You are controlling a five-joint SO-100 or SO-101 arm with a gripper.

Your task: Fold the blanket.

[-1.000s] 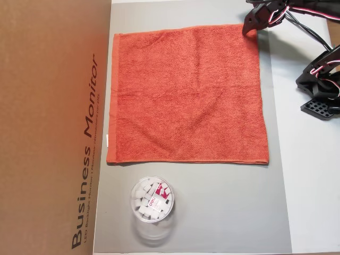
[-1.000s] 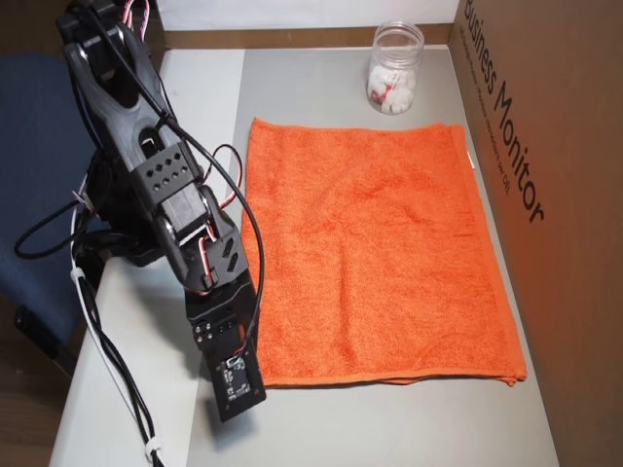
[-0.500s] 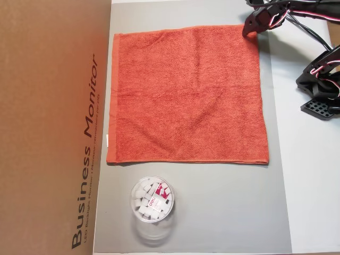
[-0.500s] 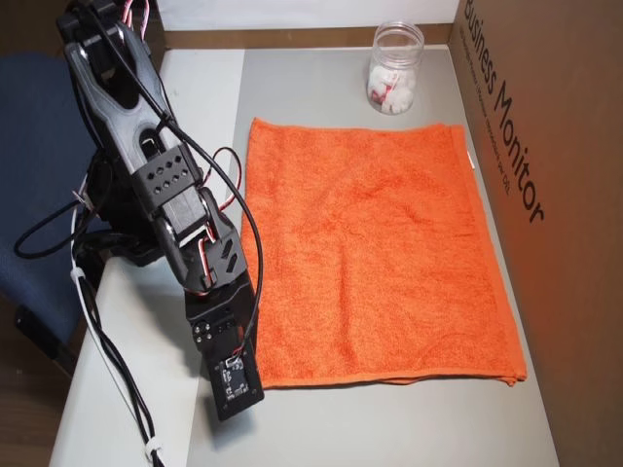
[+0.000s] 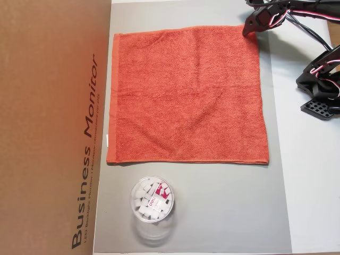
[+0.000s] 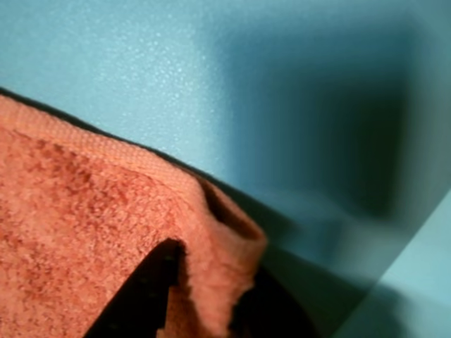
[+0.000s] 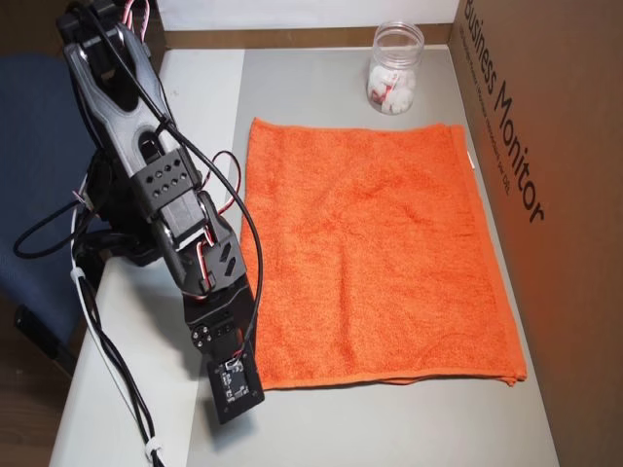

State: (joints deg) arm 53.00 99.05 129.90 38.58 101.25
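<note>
The orange-red blanket (image 5: pixel 186 95) lies spread flat on the grey mat (image 5: pixel 223 207). It shows in both overhead views, the other one at blanket (image 7: pixel 380 253). My gripper (image 5: pixel 251 27) is at the blanket's top right corner in this overhead view. In the wrist view the blanket (image 6: pixel 84 232) corner is bunched and slightly raised between the two dark fingers of the gripper (image 6: pixel 204 296), which looks shut on it. In the other overhead view the arm's wrist (image 7: pixel 232 384) hides the fingers at the near left corner.
A clear round tub (image 5: pixel 152 201) of small white pieces stands on the mat below the blanket, also seen as tub (image 7: pixel 396 70). A tall cardboard box (image 5: pixel 53 127) borders the mat. The arm's base (image 5: pixel 321 79) and cables sit at the right. A blue chair (image 7: pixel 29 195) stands beside the table.
The wrist has shifted only very slightly at the blanket's corner. The blanket lies as before.
</note>
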